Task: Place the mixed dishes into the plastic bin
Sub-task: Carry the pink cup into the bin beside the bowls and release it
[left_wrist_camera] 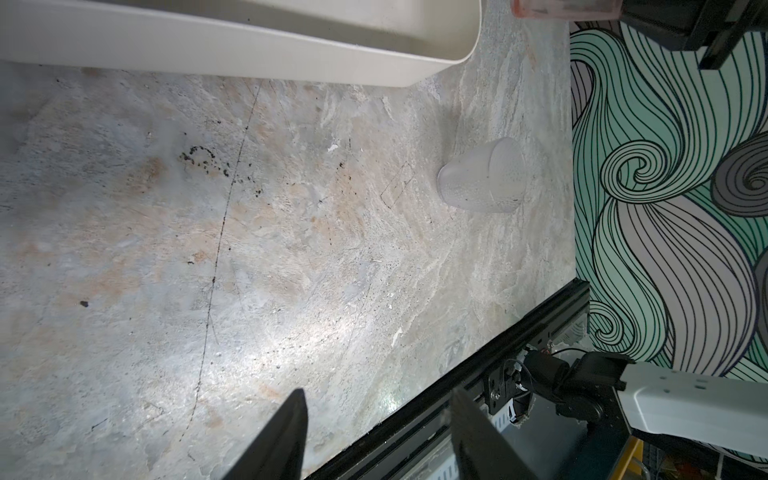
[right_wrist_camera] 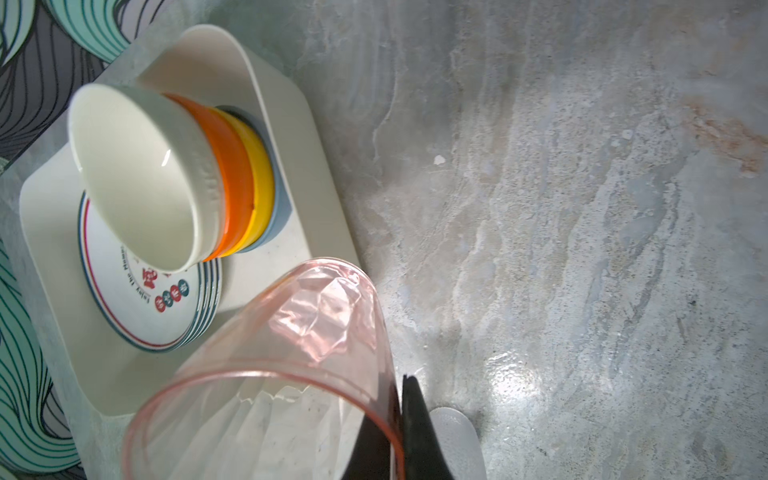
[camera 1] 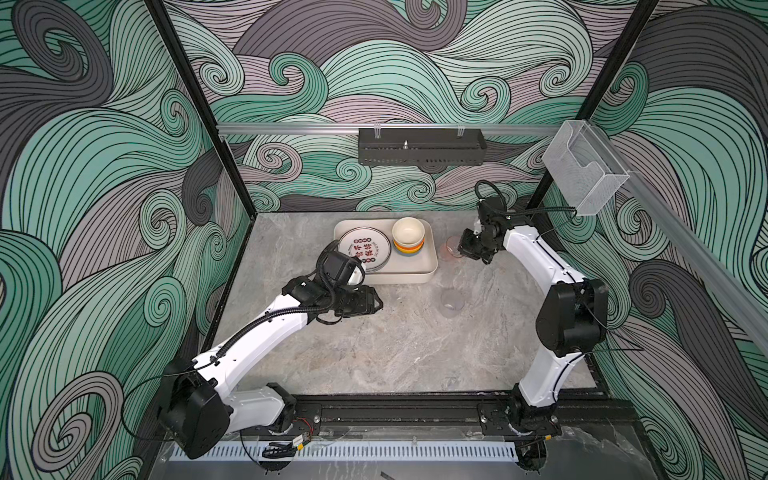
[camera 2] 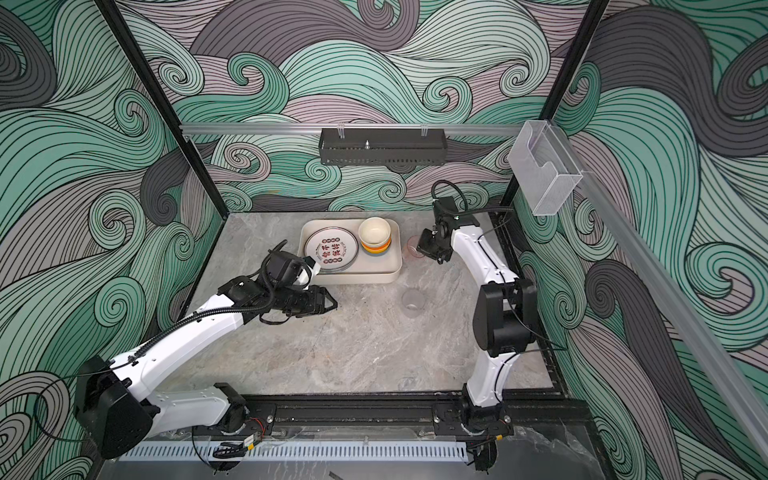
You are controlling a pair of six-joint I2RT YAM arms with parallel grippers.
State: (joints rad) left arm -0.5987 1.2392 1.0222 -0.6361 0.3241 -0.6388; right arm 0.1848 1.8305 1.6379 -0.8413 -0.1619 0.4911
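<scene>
pink cup (right_wrist_camera: 324,316) pinched at the rim by right hand (camera 1: 462,249), held just beside bin (camera 1: 399,278), left hand (camera 1: 377,302) held open and empty over table (camera 1: 395,349), clear cup (camera 1: 451,302) stood nearby

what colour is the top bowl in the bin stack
Cream white. The top bowl shows best in the right wrist view.

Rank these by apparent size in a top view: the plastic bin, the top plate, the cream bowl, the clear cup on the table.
1. plastic bin
2. top plate
3. cream bowl: it sits higher, nearer the camera
4. clear cup
</scene>
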